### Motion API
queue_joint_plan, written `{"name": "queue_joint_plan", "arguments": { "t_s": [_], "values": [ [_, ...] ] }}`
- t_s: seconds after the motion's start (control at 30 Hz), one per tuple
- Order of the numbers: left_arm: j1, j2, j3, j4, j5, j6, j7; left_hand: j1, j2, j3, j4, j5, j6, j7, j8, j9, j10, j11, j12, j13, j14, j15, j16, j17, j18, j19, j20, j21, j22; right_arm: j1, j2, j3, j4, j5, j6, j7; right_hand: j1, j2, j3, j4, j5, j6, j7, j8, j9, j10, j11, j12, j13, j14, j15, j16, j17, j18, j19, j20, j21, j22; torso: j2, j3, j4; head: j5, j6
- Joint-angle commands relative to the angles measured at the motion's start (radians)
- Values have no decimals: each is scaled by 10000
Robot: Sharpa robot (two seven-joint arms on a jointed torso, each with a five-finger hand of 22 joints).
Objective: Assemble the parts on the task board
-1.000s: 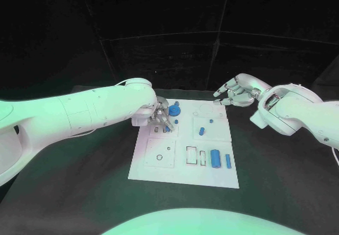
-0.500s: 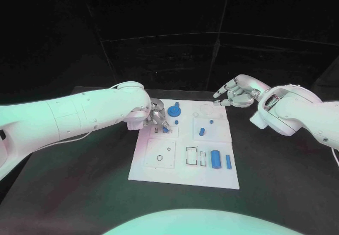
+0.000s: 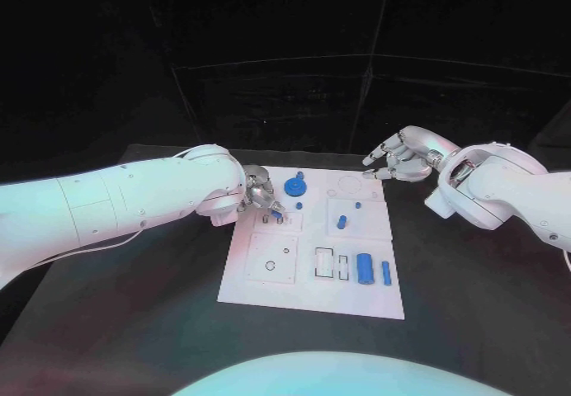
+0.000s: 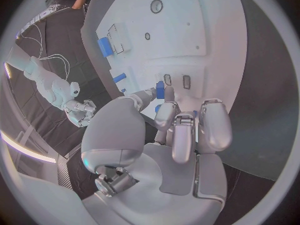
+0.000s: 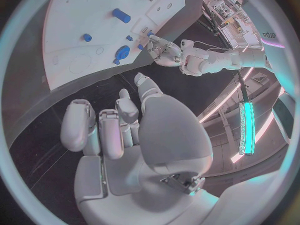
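Observation:
The white task board (image 3: 312, 290) lies mid-table. My left hand (image 3: 261, 196) hovers over the board's far left square and pinches a small blue part (image 3: 276, 214) between thumb and a finger. In the left wrist view this part (image 4: 160, 90) sits just left of two small slots (image 4: 167, 79). My right hand (image 3: 400, 157) hangs beyond the board's far right corner, fingers apart and holding nothing; the right wrist view shows its bare palm (image 5: 119, 150). A round blue part (image 3: 296, 183), a blue peg (image 3: 342, 221), a wide blue block (image 3: 365, 268) and a slim blue bar (image 3: 385, 272) lie on the board.
Two outlined rectangular slots (image 3: 323, 261) sit left of the wide block, and a small round hole (image 3: 271, 266) marks the near left square. Black table (image 3: 131, 313) surrounds the board on all sides. My left forearm (image 3: 131, 198) stretches across the table's left part.
My left hand, still pinching the small blue part, has edged slightly left over the far left square, and its forearm has swung. The right hand has hardly moved.

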Motion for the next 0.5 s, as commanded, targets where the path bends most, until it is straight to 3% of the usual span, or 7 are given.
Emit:
{"name": "queue_joint_plan", "arguments": {
  "t_s": [0.03,0.5],
  "values": [
    [-74,-26,2,66,-313,-863,101,2,29,1572,-1516,41,-31,-12,42,11,66,-2,-24,-11,1057,14,31,2634,-158,53,36,46,13,21,-7,4,12,-13,85,85,50,17,-60,7,64,1,-41,59,-16,-10,-13,-6,-9,582,-90,-31,511,53,-22,-60,-55,-3,15,-5,-13,35,7],
    [-338,120,0,-112,-895,-884,26,-5,20,1594,-1527,38,-30,-13,51,18,55,-4,-48,-46,1057,12,31,2634,-161,62,34,57,31,21,6,3,7,-13,90,95,50,17,-60,7,64,1,-41,59,-16,-10,-13,-6,-9,582,-90,-31,511,53,-22,-60,-55,-3,27,-2,-55,71,-28]
  ]
}}
